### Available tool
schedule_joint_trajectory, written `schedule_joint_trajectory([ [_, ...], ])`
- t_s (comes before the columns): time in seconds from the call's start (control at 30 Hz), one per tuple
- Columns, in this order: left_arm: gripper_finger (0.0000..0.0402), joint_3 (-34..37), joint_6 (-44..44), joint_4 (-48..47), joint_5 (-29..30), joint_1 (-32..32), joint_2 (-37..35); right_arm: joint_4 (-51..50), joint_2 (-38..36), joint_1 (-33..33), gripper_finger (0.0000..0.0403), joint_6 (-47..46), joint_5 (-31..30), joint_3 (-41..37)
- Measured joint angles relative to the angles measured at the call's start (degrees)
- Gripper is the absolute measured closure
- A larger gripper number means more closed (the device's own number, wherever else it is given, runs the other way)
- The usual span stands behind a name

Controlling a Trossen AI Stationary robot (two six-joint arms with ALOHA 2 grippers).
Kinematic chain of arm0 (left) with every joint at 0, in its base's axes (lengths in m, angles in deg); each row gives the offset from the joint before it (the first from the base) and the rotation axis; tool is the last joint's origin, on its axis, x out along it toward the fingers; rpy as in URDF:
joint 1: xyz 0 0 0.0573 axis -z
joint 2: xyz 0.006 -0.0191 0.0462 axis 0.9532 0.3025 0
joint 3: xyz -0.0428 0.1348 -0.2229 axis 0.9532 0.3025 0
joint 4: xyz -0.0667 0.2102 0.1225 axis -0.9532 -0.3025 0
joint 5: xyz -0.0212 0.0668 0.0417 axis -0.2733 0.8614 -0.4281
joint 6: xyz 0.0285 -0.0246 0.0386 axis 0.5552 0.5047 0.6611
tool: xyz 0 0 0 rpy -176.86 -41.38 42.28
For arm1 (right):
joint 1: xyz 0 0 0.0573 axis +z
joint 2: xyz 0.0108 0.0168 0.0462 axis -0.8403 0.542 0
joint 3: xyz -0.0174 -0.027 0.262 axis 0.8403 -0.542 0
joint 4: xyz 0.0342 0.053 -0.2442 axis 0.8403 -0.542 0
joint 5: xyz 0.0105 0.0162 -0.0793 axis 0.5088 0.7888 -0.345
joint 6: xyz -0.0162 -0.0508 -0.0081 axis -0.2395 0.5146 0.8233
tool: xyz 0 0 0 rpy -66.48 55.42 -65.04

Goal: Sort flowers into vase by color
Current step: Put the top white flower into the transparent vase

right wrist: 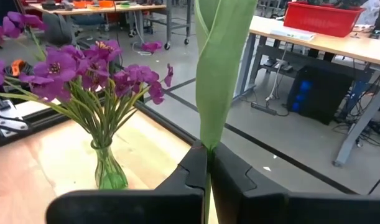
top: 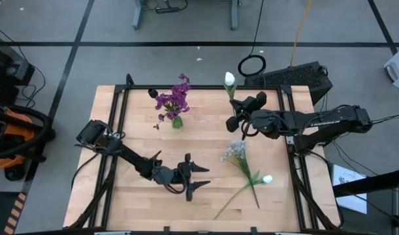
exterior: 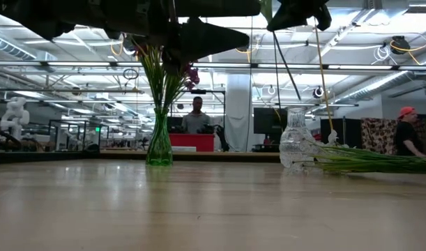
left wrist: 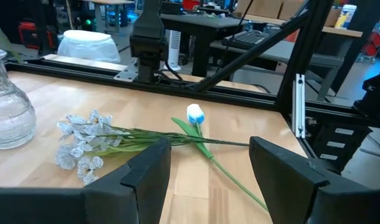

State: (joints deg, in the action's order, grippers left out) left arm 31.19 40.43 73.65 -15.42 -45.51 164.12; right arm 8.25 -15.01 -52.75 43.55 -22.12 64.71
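My right gripper [right wrist: 208,163] clenched a white bud's stem [right wrist: 222,68], upright between its fingers, above the worktop. Next, I judged: lower into clear vase [exterior: 296,146]. Left gripper [top: 198,176] released, idle.

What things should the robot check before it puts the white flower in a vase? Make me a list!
1. Right gripper has a firm hold on the white tulip: ok, fingers closed on its stem and leaf.
2. Clear glass vase standing upright to receive it: ok.
3. Clear glass vase mouth free: cannot tell; the right arm covers it from above.
4. Green vase holds only purple flowers, so white goes elsewhere: ok.
5. Left gripper out of the way: ok, open and at the table's near side.
6. Flowers left to sort: not ok, a pale grey-lilac spray and another white tulip lie on the table.
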Motion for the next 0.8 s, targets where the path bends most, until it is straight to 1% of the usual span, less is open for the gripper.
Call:
schedule_joint_trajectory([
  [0.27,0.0179,0.0,0.4,-0.9,0.1,-0.7,0.0,0.0,0.0,-0.6,0.0401,1.4,0.0,0.0],
  [0.47,0.0179,0.0,0.5,-3.7,0.1,-1.0,0.0,1.0,0.0,-3.2,0.0401,3.0,0.0,0.0],
  [0.8,0.0179,0.0,0.5,-8.3,0.1,-3.3,0.0,3.0,0.0,-6.9,0.0401,5.6,0.0,0.0],
])
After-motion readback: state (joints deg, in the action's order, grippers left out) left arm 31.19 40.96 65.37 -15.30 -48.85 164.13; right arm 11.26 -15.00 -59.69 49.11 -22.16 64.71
